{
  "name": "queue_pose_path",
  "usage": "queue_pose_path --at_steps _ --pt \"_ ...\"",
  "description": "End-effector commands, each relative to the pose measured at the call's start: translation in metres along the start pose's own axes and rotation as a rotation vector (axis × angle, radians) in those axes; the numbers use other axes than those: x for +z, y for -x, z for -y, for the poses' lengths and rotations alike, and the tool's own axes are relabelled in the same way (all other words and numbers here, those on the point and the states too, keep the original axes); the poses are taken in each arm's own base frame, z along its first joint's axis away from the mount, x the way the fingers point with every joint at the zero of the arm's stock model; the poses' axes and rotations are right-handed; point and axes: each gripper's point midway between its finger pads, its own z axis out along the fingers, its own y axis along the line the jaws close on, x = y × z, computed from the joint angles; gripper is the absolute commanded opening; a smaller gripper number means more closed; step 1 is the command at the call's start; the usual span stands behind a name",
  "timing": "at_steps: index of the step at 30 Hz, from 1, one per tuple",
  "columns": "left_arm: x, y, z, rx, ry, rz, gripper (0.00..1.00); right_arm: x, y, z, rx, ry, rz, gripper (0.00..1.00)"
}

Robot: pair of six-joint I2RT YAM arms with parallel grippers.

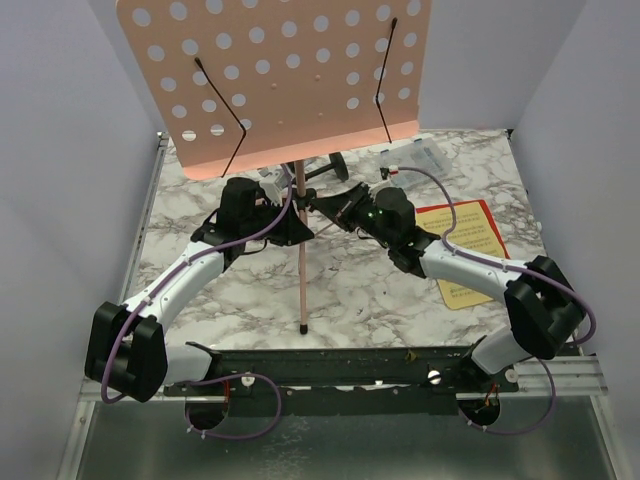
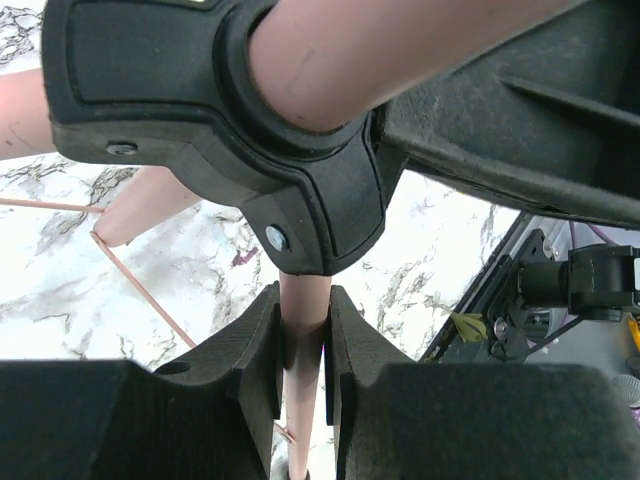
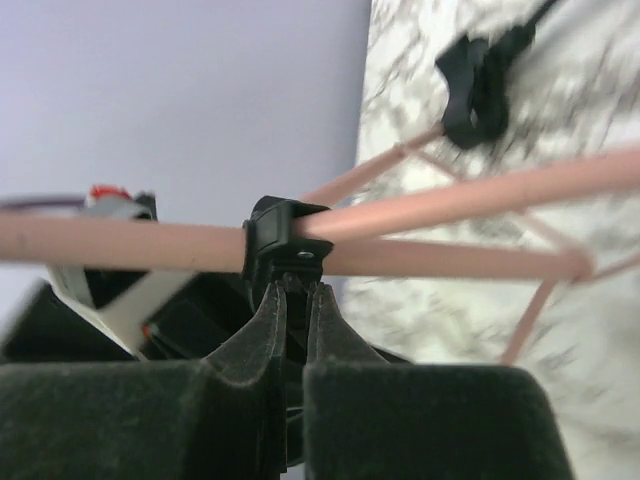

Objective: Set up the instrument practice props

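The pink perforated music stand [image 1: 280,80] stands at the back, its thin pole [image 1: 302,270] running toward the near edge. My left gripper [image 1: 287,207] is shut on a pink tube [image 2: 303,335] just below the black leg hub [image 2: 300,190]; its own view shows the jaws [image 2: 303,305] pinching the tube. My right gripper [image 1: 322,205] is shut on a tab of the black collar [image 3: 283,245] where the pink tubes meet [image 3: 295,292]. A yellow and red sheet-music page [image 1: 465,245] lies flat at the right. A black part, perhaps the microphone [image 1: 335,165], shows behind the pole.
A clear plastic box [image 1: 420,155] lies at the back right. White walls close in the table on the left, back and right. Thin pink tripod braces [image 3: 540,300] spread over the marble top.
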Motion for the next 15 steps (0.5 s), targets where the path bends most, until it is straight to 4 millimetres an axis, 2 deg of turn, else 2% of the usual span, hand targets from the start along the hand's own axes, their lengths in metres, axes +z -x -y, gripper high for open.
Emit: queue_pose_path --at_steps 1,4,7,10,13,15 --pt "0.003 -0.031 -0.034 -0.086 0.131 -0.092 0.0 -0.01 -0.032 -0.031 0.753 -0.043 -0.19 0.01" --pt "0.002 -0.03 -0.034 -0.082 0.138 -0.086 0.0 -0.01 -0.019 -0.047 0.821 0.005 -0.166 0.02" --pt "0.002 -0.03 -0.034 -0.081 0.136 -0.086 0.0 -0.009 -0.001 -0.047 0.783 -0.007 -0.066 0.2" --pt "0.001 -0.03 -0.033 -0.079 0.134 -0.086 0.0 -0.014 0.008 -0.038 0.768 -0.05 0.002 0.53" --pt "0.001 -0.03 -0.032 -0.079 0.13 -0.083 0.0 -0.021 0.015 -0.024 0.724 -0.089 0.073 0.68" --pt "0.0 -0.028 -0.031 -0.076 0.127 -0.081 0.0 -0.027 0.023 -0.021 0.619 -0.088 0.123 0.74"
